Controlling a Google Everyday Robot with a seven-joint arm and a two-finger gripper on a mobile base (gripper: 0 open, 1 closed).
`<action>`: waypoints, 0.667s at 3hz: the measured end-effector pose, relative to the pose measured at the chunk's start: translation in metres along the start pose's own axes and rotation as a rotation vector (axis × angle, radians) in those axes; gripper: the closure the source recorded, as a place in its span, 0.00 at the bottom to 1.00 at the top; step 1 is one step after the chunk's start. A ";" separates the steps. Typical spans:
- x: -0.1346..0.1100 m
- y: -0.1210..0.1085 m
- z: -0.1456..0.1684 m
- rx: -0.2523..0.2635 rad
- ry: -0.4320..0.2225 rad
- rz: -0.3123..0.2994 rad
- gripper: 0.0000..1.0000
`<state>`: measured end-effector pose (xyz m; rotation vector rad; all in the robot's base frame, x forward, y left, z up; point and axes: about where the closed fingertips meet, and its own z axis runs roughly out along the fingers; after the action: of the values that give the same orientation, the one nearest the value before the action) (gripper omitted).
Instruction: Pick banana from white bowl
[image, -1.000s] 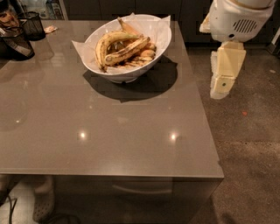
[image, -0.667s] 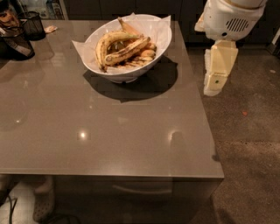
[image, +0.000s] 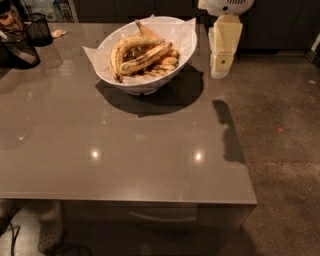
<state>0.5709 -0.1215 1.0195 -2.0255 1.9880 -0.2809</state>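
The gripper (image: 220, 71) hangs in the upper right of the frame, a pale cream block pointing downward from a rounded white arm housing (image: 225, 6) at the top edge; it sits over the right edge of the bench (image: 125, 160), just right of the white bowl (image: 150, 86) and apart from it; whether it is open or closed I cannot tell, and it touches neither the bowl nor the fruit; the bowl stands on the far part of the bench, upper centre of the frame, lined with crinkled white paper (image: 187, 31) whose corners stick up past the rim; the banana (image: 147, 56) lies inside the bowl, long and nearly straight, yellow with brown streaks, running from lower left to upper right across the middle of the heap; an arched yellow banana (image: 121, 49) curves around its left and upper side, touching it; small banana pieces (image: 167, 63) lie just right of it and below; the bowl throws a dark shadow (image: 165, 102) on the bench toward the lower right; the gripper's shadow (image: 227, 131) falls on the right part of the bench, below it in the frame; two black mesh cups (image: 37, 27) stand in the upper left corner, well apart from the bowl; a speckled brown floor (image: 285, 150) fills the right side.
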 end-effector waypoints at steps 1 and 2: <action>-0.009 -0.010 -0.002 0.036 -0.021 -0.007 0.00; -0.012 -0.018 0.001 0.035 -0.049 -0.005 0.00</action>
<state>0.5882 -0.1096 1.0254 -1.9975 1.9354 -0.2633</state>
